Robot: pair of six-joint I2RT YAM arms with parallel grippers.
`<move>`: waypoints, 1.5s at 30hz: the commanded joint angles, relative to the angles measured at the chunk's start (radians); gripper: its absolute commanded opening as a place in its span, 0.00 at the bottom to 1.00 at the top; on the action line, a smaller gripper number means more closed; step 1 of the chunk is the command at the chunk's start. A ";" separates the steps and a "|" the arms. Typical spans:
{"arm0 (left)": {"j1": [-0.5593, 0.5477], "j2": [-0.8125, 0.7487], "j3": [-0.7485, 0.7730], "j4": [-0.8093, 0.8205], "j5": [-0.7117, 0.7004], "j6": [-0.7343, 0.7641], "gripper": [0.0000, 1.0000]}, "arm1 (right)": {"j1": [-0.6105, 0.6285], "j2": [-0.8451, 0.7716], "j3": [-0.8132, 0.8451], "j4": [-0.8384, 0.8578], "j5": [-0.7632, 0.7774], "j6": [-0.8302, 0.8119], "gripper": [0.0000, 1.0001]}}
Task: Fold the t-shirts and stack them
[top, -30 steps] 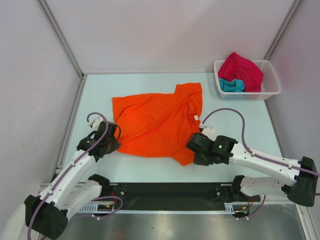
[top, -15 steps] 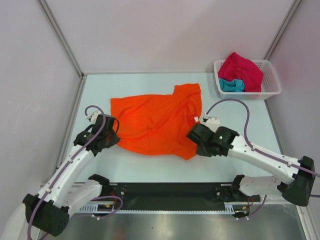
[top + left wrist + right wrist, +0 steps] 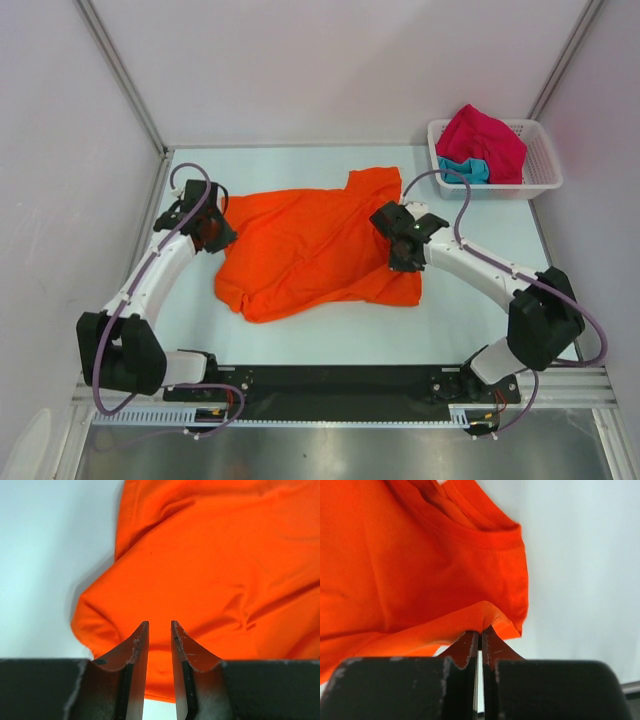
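Note:
The bright orange t-shirt [image 3: 310,245] lies in the middle of the table, its near part folded up over itself. My left gripper [image 3: 212,232] is at the shirt's left edge; in the left wrist view [image 3: 160,624] its jaws stand narrowly apart and empty, with orange cloth [image 3: 215,565] below them. My right gripper [image 3: 401,260] is at the shirt's right side, shut on a pinched fold of orange cloth [image 3: 487,611] in the right wrist view [image 3: 480,629]. The crimson-pink t-shirt [image 3: 487,135] and the teal t-shirt [image 3: 462,171] lie bunched in the basket.
The white lattice basket [image 3: 546,172] stands at the back right corner. Pale walls with metal posts close the table at the left, back and right. A black rail [image 3: 340,382] runs along the near edge.
Both grippers have moved away from the near edge toward the back, carrying the shirt's near edge up over its body. The shirt now lies shorter, with a fold at its near left.

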 commanded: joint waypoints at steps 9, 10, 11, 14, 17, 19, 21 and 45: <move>0.020 -0.045 -0.047 0.036 0.126 0.054 0.29 | -0.104 0.155 0.169 0.123 -0.011 -0.172 0.00; 0.020 -0.060 -0.069 0.035 0.129 0.051 0.29 | -0.117 0.178 0.180 0.126 -0.014 -0.178 0.00; 0.020 -0.070 -0.080 0.033 0.132 0.051 0.29 | -0.120 0.194 0.195 0.126 -0.014 -0.186 0.00; 0.022 -0.096 -0.104 0.032 0.134 0.047 0.29 | -0.137 0.230 0.214 0.134 -0.015 -0.200 0.00; 0.025 -0.106 -0.104 0.021 0.131 0.051 0.29 | -0.160 0.264 0.234 0.149 -0.027 -0.216 0.00; 0.028 -0.113 -0.103 0.013 0.129 0.056 0.29 | -0.175 0.289 0.253 0.158 -0.041 -0.226 0.00; 0.034 -0.122 -0.104 0.012 0.129 0.060 0.29 | -0.181 0.330 0.275 0.155 -0.043 -0.246 0.00; 0.063 -0.151 -0.161 0.019 0.171 0.076 0.30 | -0.259 0.574 0.600 0.118 -0.075 -0.344 0.37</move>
